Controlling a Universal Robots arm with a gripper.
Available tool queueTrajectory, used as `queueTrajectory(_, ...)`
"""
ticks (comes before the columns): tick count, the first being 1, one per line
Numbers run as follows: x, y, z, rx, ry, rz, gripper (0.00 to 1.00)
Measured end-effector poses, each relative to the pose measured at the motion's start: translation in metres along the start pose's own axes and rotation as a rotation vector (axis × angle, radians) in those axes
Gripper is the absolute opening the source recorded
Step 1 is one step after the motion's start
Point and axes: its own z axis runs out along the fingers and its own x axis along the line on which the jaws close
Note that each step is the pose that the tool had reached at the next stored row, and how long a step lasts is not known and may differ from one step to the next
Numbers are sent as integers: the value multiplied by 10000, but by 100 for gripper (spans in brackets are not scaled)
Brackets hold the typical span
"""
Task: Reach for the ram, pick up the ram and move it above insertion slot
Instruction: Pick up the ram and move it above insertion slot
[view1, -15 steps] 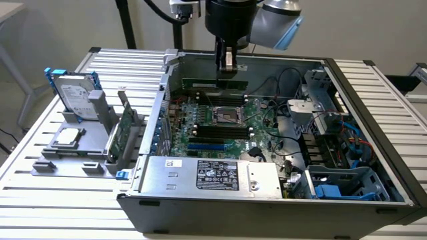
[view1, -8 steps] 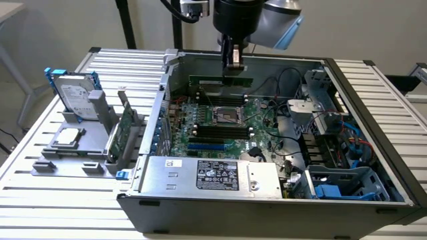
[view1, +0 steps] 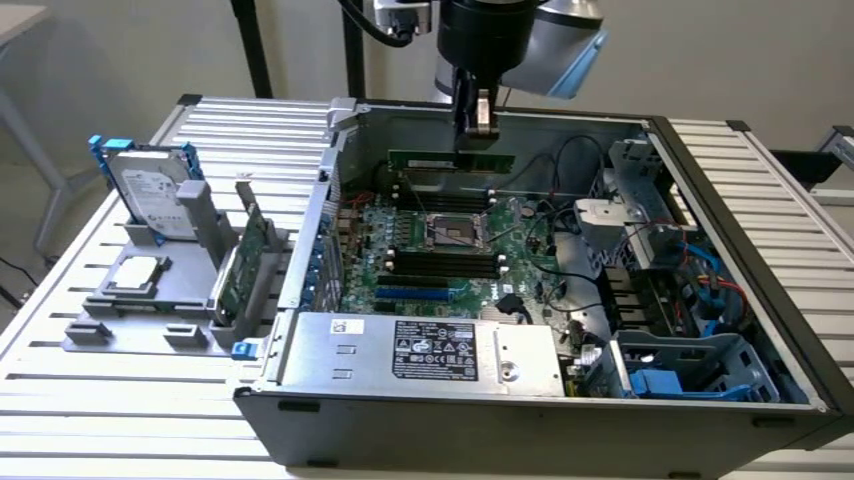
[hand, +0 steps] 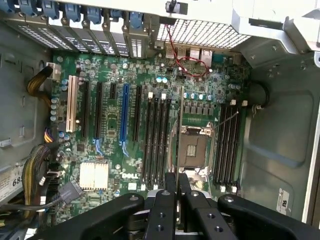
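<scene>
Green and thin, the ram (view1: 451, 161) is held on its upper edge by the hand (view1: 474, 130), whose fingers are closed on it near one end. In the wrist view the hand (hand: 177, 192) is seen with its fingers pressed close together over the motherboard (hand: 150, 125). The stick is kept level and on edge, above the far part of the open computer case (view1: 747, 220), over the black memory slots (view1: 447, 262) beside the processor socket (view1: 451, 230). The ram is judged to be light and stiff, but fragile; it is best gripped by the bare board edge, not by the chips. A hard drive (view1: 147, 195) stands near the surface's (view1: 134, 400) far corner.
</scene>
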Motion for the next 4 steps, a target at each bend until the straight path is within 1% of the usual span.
queueTrajectory(4, 0, 0, 0, 0, 0, 0, 14)
